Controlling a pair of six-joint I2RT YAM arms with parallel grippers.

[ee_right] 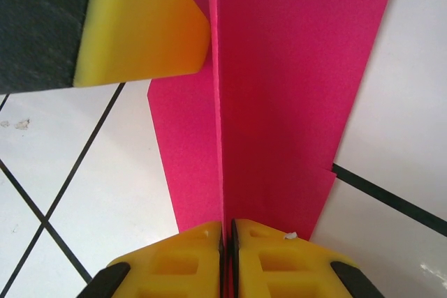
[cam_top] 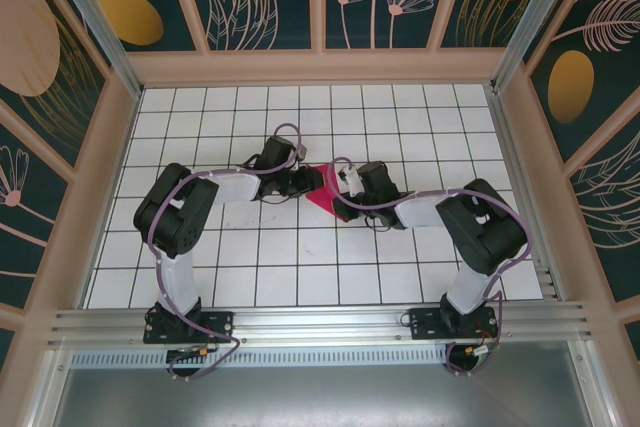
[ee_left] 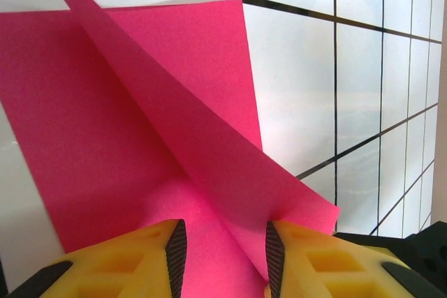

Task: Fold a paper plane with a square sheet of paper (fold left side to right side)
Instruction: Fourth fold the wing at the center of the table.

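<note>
From the top view we are seeing the square sheet of paper, already creased into a smaller pointed shape. It is lying in the middle of the worktop, between the left tool and the right tool, and both seem to be touching it.

In the left wrist view the left tool is standing partly open. The paper is passing between its fingers, and a raised flap is leaning against the other finger. As far as we can tell, nothing is being pinched.

In the right wrist view the right tool is gripping an upright ridge of the paper, with its jaws pressed together. One finger of the left tool is hanging just beside that ridge.

We are judging the sheet to be very light, thin and limp. It is probably easy to crumple or tear, and it is likely sliding easily on the smooth tiles. We are thinking it is best taken gently at a free edge or along a crease.
</note>
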